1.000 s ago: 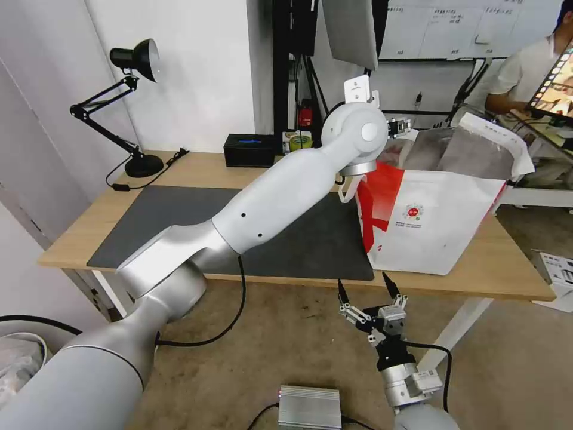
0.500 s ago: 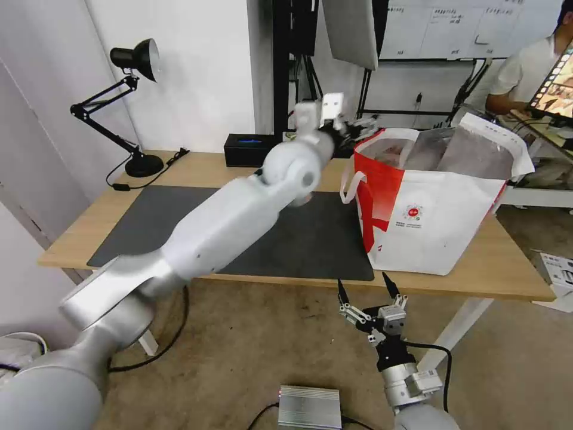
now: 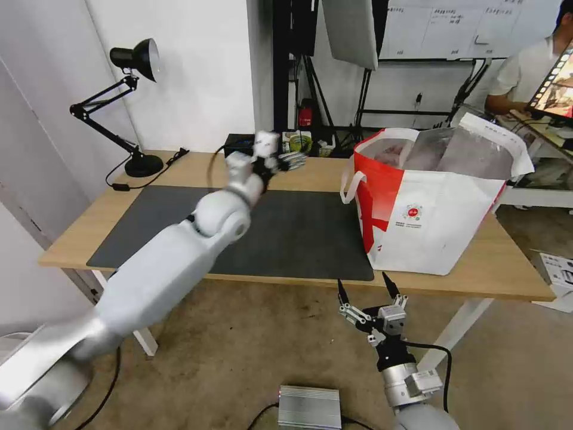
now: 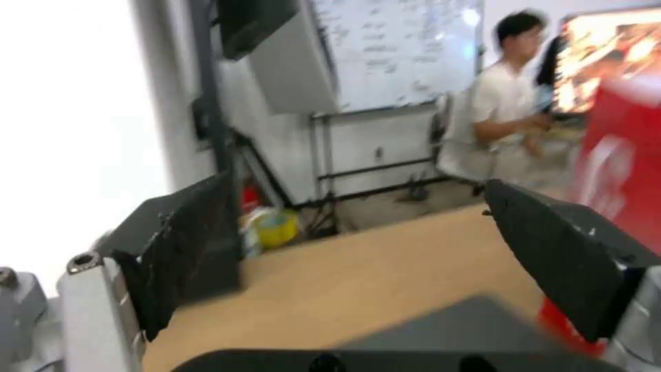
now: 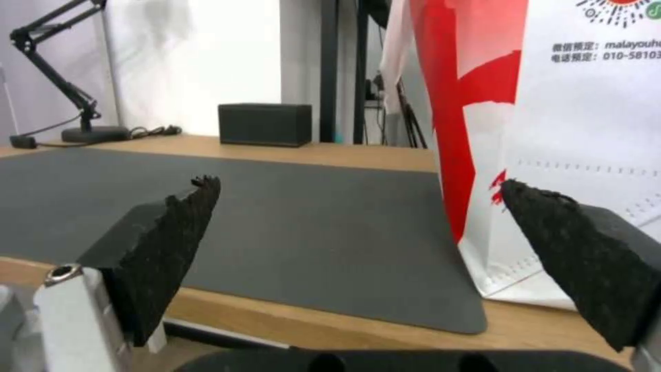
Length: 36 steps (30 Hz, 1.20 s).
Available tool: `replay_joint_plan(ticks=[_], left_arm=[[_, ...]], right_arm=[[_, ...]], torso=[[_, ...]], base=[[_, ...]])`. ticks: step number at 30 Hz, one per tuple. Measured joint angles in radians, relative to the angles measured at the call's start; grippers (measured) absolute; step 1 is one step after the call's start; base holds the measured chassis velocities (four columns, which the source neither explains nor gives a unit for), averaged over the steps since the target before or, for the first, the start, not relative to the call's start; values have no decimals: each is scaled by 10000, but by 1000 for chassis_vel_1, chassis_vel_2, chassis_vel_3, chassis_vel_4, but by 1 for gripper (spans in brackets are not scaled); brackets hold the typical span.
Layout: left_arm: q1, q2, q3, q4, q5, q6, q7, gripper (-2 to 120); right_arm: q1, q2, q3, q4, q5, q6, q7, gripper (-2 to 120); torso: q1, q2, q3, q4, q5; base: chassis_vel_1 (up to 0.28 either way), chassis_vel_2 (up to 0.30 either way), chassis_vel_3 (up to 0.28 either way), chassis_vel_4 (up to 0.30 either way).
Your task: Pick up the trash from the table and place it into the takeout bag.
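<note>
The takeout bag (image 3: 430, 209) stands upright and open on the right part of the table (image 3: 179, 170), its red side panel facing the dark mat (image 3: 298, 233). The trash is hidden; inside the bag's mouth I make out foil lining. My left gripper (image 3: 293, 159) hangs open and empty above the table's back edge, to the left of the bag. In the left wrist view the gripper (image 4: 358, 183) has its fingers wide apart, with the bag (image 4: 619, 155) off to one side. My right gripper (image 3: 365, 292) is open below the table's front edge, facing the bag (image 5: 551, 129).
A black desk lamp (image 3: 134, 60) stands at the table's back left corner. A black box (image 5: 265, 124) sits at the back edge. A silver box (image 3: 309, 406) lies on the floor near my base. A person sits behind the bag at the far right.
My left arm has swung back from over the bag's mouth to the left and lower, now over the back of the mat. The right arm has not moved.
</note>
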Motion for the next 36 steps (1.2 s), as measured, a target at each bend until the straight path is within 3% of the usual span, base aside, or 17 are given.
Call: replay_joint_plan(ticks=[6,12,19,22,25,28,36], left_arm=[[2682,159,-2058,-976,959,68,86,100],[4361,101,-3141,-1587,1590,-192,474,100],[6426,-487,-4781,-2695,2376,-219,785,100],[7959,-917,-6044,-3518,2938,-236,1083,100],[9017,-1373,-6665,-3978,3316,-384,1336,100],[9720,-1669,-7080,-4336,3537,-600,1505,100],[10165,-2028,-7257,-4322,3715,-763,1759,100]], right_arm=[[0,0,0,0,0,0,-1,100],[0,1,1,0,0,0,1,100],[0,0,0,0,0,0,-1,100],[0,0,1,0,-1,0,-1,100],[0,0,0,0,0,0,-1,100],[0,0,0,0,0,0,0,100],[1,0,0,0,0,0,0,100]], torso=[[-1,1,0,-1,4],[-1,0,0,-1,6],[0,1,-1,-3,6],[-1,1,0,-1,7],[-2,2,-1,0,1],[-3,2,0,3,8],[0,1,0,-4,5]], base=[[0,0,0,0],[0,0,0,0],[0,0,0,0],[0,0,0,0],[0,0,0,0],[0,0,0,0],[0,0,0,0]])
